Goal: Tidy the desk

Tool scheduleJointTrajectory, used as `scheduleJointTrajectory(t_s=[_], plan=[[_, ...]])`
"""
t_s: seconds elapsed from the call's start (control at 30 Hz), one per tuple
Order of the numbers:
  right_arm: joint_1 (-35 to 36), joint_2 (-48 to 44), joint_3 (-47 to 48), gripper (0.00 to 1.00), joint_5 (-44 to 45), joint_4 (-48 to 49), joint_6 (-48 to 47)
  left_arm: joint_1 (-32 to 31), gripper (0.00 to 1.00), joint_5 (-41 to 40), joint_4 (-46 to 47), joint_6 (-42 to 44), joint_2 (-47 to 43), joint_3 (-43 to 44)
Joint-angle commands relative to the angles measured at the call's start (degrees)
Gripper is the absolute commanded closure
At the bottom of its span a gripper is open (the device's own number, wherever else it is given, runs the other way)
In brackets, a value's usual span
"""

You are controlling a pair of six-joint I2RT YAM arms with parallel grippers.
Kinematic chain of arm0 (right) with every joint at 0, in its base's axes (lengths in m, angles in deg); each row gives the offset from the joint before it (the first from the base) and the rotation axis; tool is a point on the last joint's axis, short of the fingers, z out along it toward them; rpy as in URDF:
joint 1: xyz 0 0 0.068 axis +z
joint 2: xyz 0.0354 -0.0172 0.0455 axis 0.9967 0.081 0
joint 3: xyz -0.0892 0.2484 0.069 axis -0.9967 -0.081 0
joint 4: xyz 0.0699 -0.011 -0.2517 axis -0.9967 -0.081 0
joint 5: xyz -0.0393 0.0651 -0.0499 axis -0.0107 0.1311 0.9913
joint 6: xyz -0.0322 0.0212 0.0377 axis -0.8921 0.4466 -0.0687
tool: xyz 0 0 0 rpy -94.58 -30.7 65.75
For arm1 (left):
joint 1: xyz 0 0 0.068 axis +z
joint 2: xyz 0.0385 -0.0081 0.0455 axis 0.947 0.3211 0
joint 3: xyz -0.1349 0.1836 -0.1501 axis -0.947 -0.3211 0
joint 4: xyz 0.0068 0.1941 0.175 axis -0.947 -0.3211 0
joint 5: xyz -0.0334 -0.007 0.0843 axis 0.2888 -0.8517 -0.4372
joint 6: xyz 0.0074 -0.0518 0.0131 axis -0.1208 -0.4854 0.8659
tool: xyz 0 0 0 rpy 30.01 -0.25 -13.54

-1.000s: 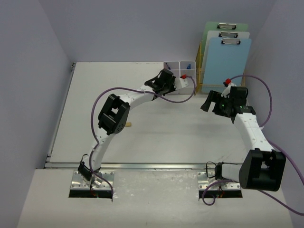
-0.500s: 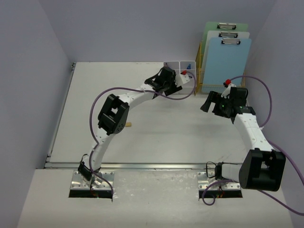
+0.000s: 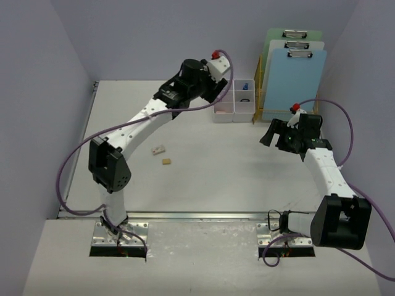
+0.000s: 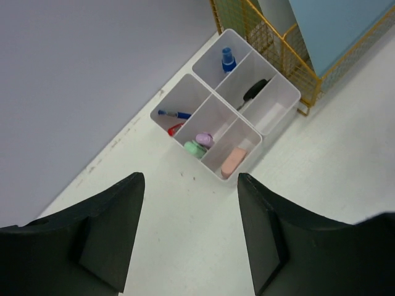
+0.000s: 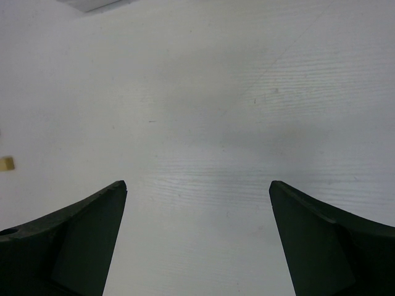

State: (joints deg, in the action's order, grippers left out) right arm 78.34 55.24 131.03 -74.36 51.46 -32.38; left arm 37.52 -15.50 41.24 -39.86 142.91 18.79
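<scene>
The desk is lying as a wide, matte white rectangle filling the middle of the overhead view, with a metal rail running along its near edge. Left of centre, a small white piece and a tan block are sitting just beside each other on it. The left gripper is hovering at the far side, its fingers spread apart and gripping nothing. Its wrist camera is looking down into the white organizer box, showing a blue pen, green and purple erasers, a pink eraser and a blue cap, each in a compartment. A gold wire rack is holding clipboards just right of the box. The right gripper is hanging over the desk's right side, fingers released and wide, with only bare white tabletop and the tan block showing below.
</scene>
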Motion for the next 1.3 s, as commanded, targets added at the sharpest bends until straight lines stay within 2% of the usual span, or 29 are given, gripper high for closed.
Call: scheduleJointTrajectory(t_s=[0.0, 0.1, 0.23, 0.37, 0.7, 0.87, 1.27], plan=[[-0.3, -2.4, -1.2, 0.01, -2.7, 2.1, -2.7, 10.5, 0.45, 14.4, -17.7, -9.0, -4.5, -9.0], [-0.3, -2.7, -2.0, 0.01, -5.3, 1.6, -5.9, 16.9, 0.47, 19.3, -21.5, -4.6, -8.8, -23.1], [-0.3, -1.5, -1.5, 0.01, -6.2, -0.9, -8.3, 17.7, 0.47, 11.4, -20.2, 2.1, -14.8, -38.5], [-0.3, -0.7, -1.4, 0.01, -5.7, -2.1, -8.8, 17.7, 0.45, 6.4, -17.6, 5.7, -15.9, -45.7], [-0.3, -0.9, -0.7, 0.01, -5.6, -4.0, -8.7, 18.5, 0.48, 5.7, -13.8, 6.5, -10.6, -46.4], [-0.3, -0.6, -0.5, 0.01, -5.7, -4.1, -8.6, 18.9, 0.48, 4.6, -13.0, 9.1, -10.6, -44.7], [-0.3, 0.2, 0.1, 0.01, -6.5, -4.6, -8.6, 20.0, 0.46, 6.1, -14.1, 12.2, -2.0, -38.2]])
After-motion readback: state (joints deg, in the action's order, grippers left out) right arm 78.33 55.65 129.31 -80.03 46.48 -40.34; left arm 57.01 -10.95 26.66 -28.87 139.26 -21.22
